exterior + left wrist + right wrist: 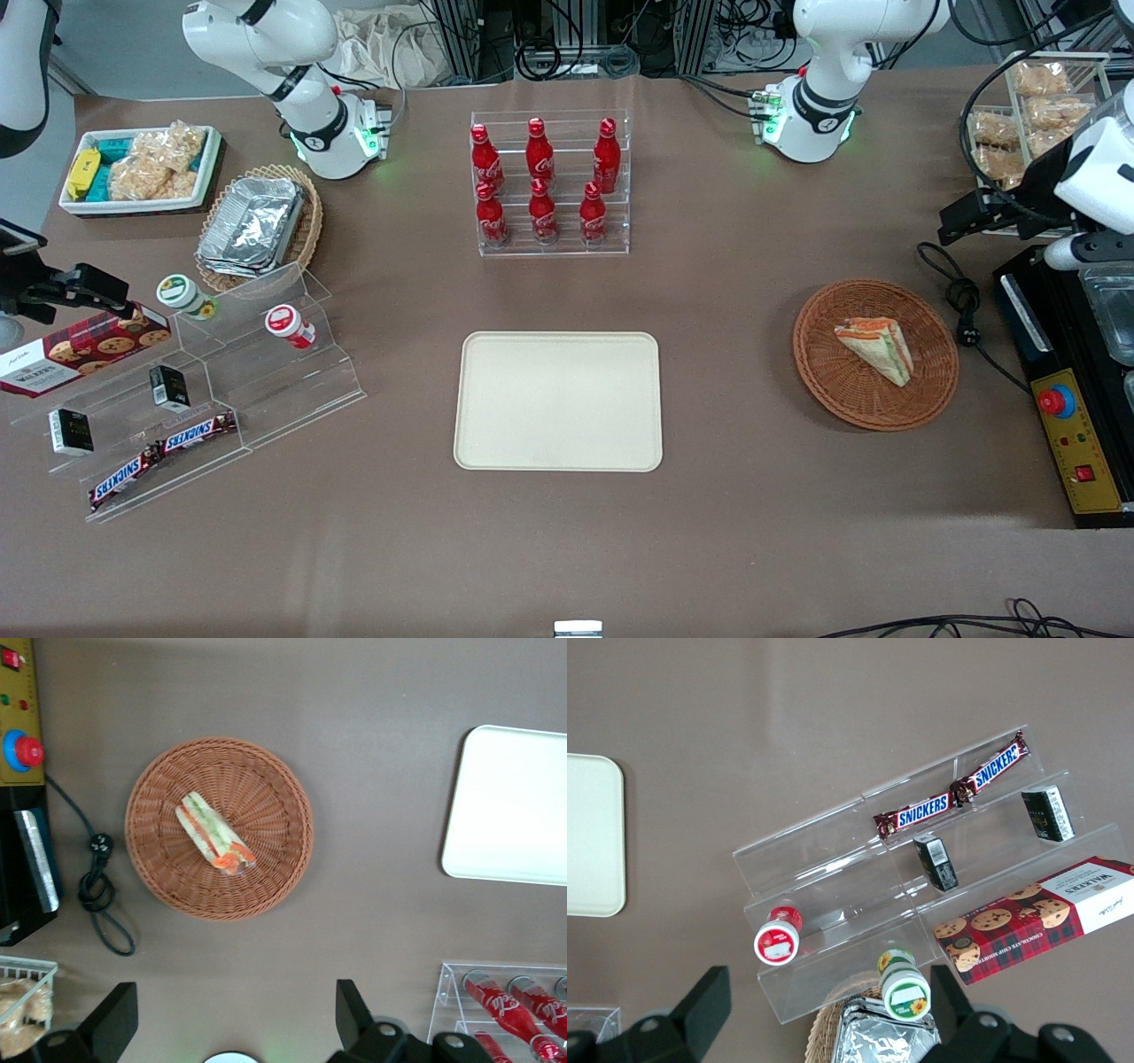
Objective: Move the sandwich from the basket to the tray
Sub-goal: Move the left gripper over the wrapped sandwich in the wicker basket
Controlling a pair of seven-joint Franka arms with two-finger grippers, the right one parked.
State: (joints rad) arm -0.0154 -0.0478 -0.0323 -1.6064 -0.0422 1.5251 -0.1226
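The sandwich [876,348] is lying on its side in the basket [828,372], near the middle, with nothing else in there. The basket is sitting toward the working arm's end of the tabletop, and the tray [558,400] is waiting bare at the middle, nearer the front edge, well apart from the basket.

The gripper [232,1023] is hovering high above the tabletop, off the basket's rim rather than over the sandwich, with its fingers [353,1012] spread wide and holding nothing. So I judge this to be the very start: the reach is not yet made. The next move is calling for the arm to centre over the sandwich, turn the fingers across its thin width (the wrap may be slippery), and come down into the shallow bowl without catching the wicker wall.

Around it, a black cable [97,895] is coiling on the tabletop beside the basket, on the side toward the control box [1076,447] with its red button; a low approach from there could snag it. A rack of red bottles [545,182] is standing farther from the front camera than the tray. The stretch between basket and tray is showing only brown tabletop, so the carry looks unobstructed.
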